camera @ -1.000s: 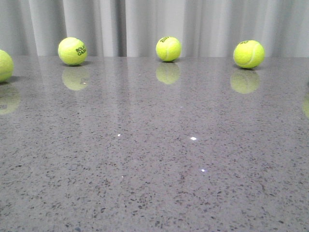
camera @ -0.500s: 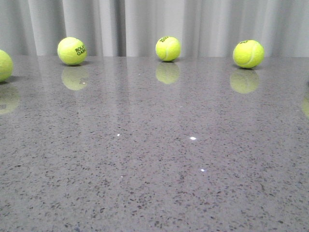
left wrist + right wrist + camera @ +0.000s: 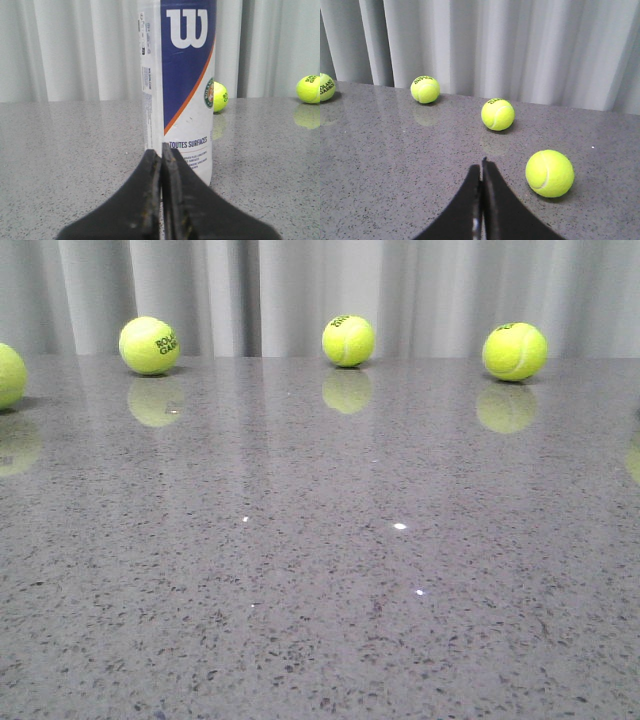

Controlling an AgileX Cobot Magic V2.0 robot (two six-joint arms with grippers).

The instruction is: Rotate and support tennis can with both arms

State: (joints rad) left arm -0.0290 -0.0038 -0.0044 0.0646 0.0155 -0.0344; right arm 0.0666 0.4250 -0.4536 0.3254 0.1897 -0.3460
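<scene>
Evidently pre-contact | tennis can [image 3: 180,85] upright on tabletop [image 3: 65,145], ungrasped | left end effector [image 3: 161,155] fingers together, facing can | right end effector [image 3: 481,170] fingers together, empty

- The surface [image 3: 320,570] is polished grey speckled stone, glossy enough to mirror the balls.
- The balls [image 3: 349,341] are fuzzy yellow-green felt, matt.
- The can [image 3: 182,90] is smooth, slightly glossy printed plastic.
- The left tool [image 3: 161,200] and right tool [image 3: 481,205] are matt black.
- The curtain [image 3: 320,290] at the top is soft pale cloth.
</scene>
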